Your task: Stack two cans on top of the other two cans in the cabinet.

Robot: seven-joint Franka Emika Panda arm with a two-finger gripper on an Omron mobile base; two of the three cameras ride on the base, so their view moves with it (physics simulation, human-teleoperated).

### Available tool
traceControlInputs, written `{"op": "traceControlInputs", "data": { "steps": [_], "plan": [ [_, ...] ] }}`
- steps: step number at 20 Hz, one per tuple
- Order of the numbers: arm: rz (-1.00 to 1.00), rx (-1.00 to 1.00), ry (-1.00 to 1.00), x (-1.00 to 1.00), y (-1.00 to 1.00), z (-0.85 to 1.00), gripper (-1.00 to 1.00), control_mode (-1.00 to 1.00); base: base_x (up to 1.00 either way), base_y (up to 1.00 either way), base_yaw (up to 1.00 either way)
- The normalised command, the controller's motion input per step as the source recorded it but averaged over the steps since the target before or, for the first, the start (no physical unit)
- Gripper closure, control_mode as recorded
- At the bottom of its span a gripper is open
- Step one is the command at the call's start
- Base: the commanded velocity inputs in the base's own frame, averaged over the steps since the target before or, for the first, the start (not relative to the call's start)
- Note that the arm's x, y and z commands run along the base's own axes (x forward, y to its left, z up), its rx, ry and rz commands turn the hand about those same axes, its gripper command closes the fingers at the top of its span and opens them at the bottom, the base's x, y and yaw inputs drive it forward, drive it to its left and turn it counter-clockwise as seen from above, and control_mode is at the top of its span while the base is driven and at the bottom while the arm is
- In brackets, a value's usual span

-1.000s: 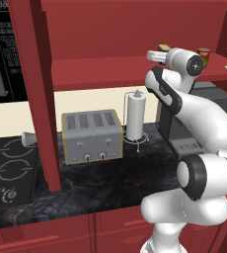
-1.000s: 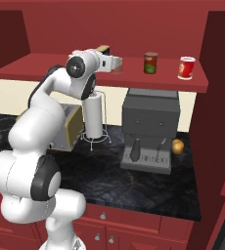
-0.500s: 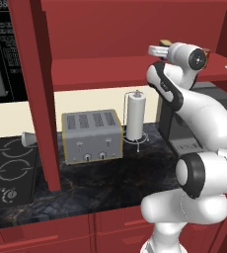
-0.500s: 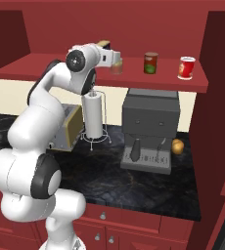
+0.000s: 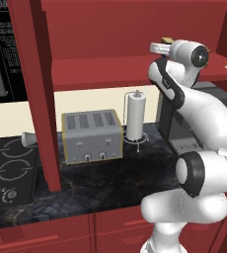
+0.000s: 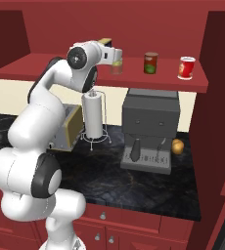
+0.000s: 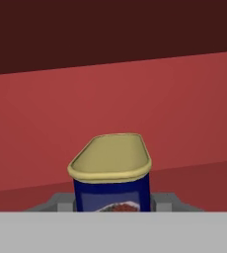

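Above the cabinet [image 6: 46,68] shelf, tool [image 7: 113,203] apparently clamping blue can [image 7: 111,175]

glossy white arm [image 5: 204,113], dark joints

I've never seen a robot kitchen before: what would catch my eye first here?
The big white arm reaching up to the dark red cabinet shelf, its fingers shut on a blue tin with a yellow lid. Further right on that shelf stand a dark red can with a green band and a red-and-white can.
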Motion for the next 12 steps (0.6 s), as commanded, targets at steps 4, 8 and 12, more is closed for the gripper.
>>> {"op": "traceControlInputs", "data": {
  "steps": [4, 8, 12],
  "plan": [
    [0.0, 0.0, 0.0, 0.0, -0.26, 0.0, 1.0, -1.0, 0.0, 0.0, 0.0],
    [0.0, 0.0, 0.0, 0.0, -0.34, 0.0, 1.0, -1.0, 0.0, 0.0, 0.0],
    [0.0, 0.0, 0.0, 0.0, -0.35, 0.0, 1.0, -1.0, 0.0, 0.0, 0.0]
  ]
}}
